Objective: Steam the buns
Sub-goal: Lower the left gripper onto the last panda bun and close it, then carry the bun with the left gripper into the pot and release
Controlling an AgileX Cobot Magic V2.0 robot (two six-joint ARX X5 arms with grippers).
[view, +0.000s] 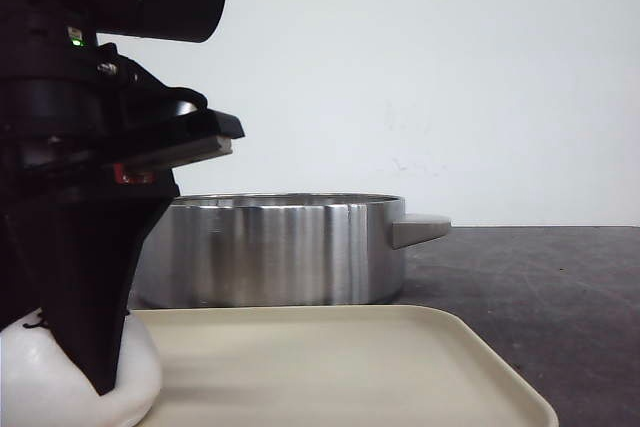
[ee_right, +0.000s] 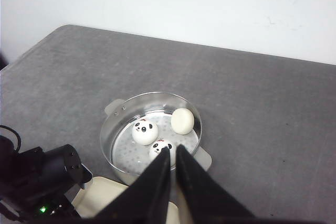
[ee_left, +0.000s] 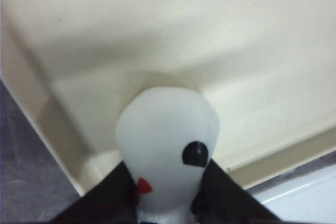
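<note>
Closest to the front camera, the black left gripper [view: 100, 367] reaches down onto a smooth white dome-shaped bun [view: 80, 382] held over the near left corner of a shallow cream plastic tray [view: 400, 357]. From this angle only one dark finger [view: 95, 277] shows, laid across the bun's front, so the grip cannot be read here. The left wrist view settles it: two black fingers [ee_left: 110, 198] sit either side of the bun [ee_left: 168, 135], pinching it, and one black oval eye and a small red mark show on its face. That view also shows the bun held just inside the tray's corner [ee_left: 63, 140], a little above the tray floor.

Beyond the tray in the front view stands a round, low stainless-steel pot [view: 270, 252] with a flat side handle, its inside hidden from this camera. The right wrist view looks down into the pot [ee_right: 113, 124] and shows three more white buns resting on a perforated steel floor: one with its panda face turned up [ee_right: 144, 131], one panda-faced bun partly behind the fingers [ee_right: 159, 149], and one plain side up near the far wall [ee_right: 182, 120]. That makes four buns counted, one tray and one pot.

The right gripper [ee_right: 172, 153] hangs high above the grey speckled table [ee_right: 252, 108], its two dark fingers nearly pressed together with only a thin slit between them, holding nothing.
</note>
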